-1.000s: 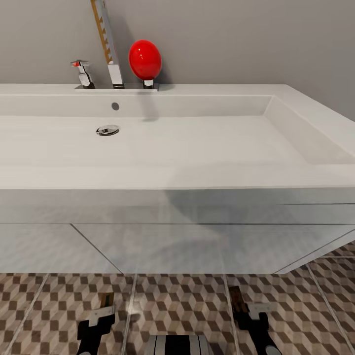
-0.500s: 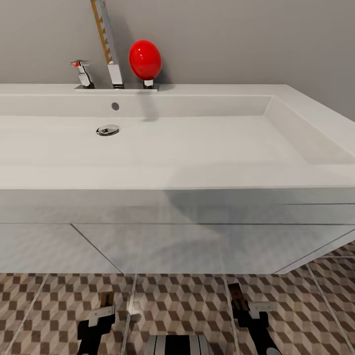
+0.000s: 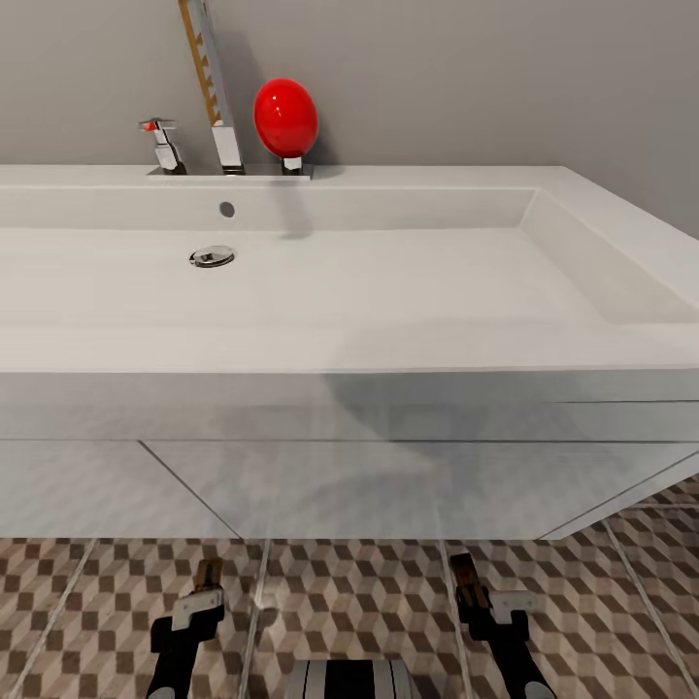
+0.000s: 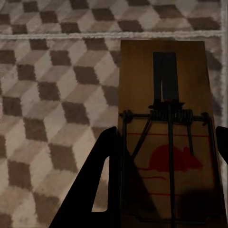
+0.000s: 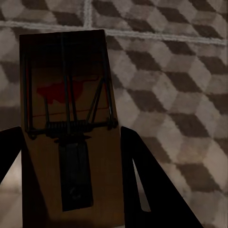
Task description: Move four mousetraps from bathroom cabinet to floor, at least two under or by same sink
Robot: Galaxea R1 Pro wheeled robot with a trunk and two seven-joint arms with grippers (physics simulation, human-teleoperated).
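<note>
- Mousetraps are sitting one in each gripper: the left mousetrap (image 4: 164, 137) between the left fingers (image 4: 95, 190), the right mousetrap (image 5: 66, 118) between the right fingers (image 5: 147, 185), both pairs closing on the long edges.
- Each board's long axis is running along its fingers, pointing outward over the bathroom floor (image 3: 369, 592).
- Left gripper (image 3: 206, 581) and right gripper (image 3: 466, 581) are hanging before the white sink (image 3: 388, 291).
- Both arms are getting cut off by the head view's lower edge.

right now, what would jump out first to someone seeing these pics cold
The glossy red egg-shaped knob stands out against the grey wall, beside the chrome faucet at the back of the long white sink. Below, each gripper holds a wooden mousetrap with a red mouse mark over the cube-patterned floor: the left gripper with the left mousetrap, the right gripper with the right mousetrap.
</note>
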